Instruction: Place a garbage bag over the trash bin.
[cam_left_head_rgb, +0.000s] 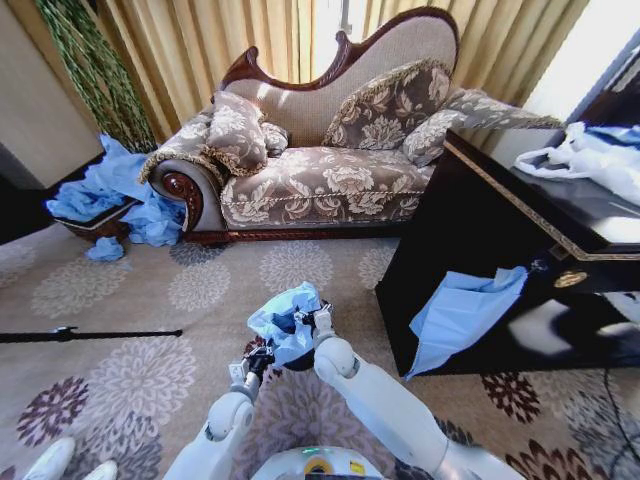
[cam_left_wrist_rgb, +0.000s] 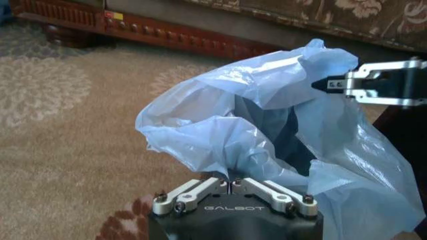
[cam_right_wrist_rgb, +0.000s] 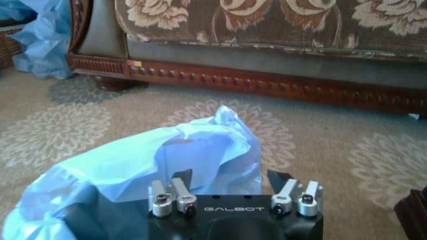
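The garbage bag (cam_left_head_rgb: 285, 325) sits bunched over the trash bin (cam_left_head_rgb: 300, 362) on the carpet, in front of the sofa (cam_left_head_rgb: 330, 150). The left end effector (cam_left_wrist_rgb: 229, 182) is pinched closed on the bag's near edge; the right end effector (cam_right_wrist_rgb: 230, 192) stands spread apart, gripping nothing, at the opposite rim. Judging by this, the fitting step is under way; next, the loose rim needs drawing down around the bin

Glossy white arms (cam_left_head_rgb: 385, 400); black gripper (cam_left_wrist_rgb: 230, 186) marked GALBOT, silver screwed finger links.
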